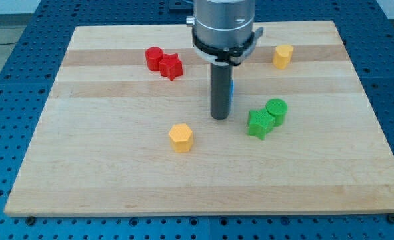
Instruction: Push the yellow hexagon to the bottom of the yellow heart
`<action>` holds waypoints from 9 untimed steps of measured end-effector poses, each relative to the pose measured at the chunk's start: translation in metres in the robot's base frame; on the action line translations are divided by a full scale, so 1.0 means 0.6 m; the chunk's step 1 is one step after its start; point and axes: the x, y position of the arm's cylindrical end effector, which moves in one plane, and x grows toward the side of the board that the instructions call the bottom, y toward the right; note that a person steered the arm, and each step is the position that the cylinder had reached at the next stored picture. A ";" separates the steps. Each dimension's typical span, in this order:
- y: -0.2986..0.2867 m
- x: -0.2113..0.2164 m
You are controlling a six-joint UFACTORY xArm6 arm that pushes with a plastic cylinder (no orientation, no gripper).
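Observation:
The yellow hexagon [181, 137] lies on the wooden board, left of centre and toward the view's bottom. The yellow heart [283, 57] lies near the view's top right. My tip [219, 117] rests on the board at the centre, up and to the right of the hexagon, about a block's width away from it. The heart is far up and to the right of my tip.
A red cylinder [155, 58] and a red star [171, 67] touch at the top left. A green star [259, 123] and a green cylinder [276, 111] touch right of my tip. A blue block [232, 89] is mostly hidden behind the rod. The board's [103, 173] edges border blue perforated table.

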 end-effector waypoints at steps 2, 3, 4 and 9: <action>0.017 -0.023; 0.017 -0.037; 0.035 -0.028; -0.186 0.064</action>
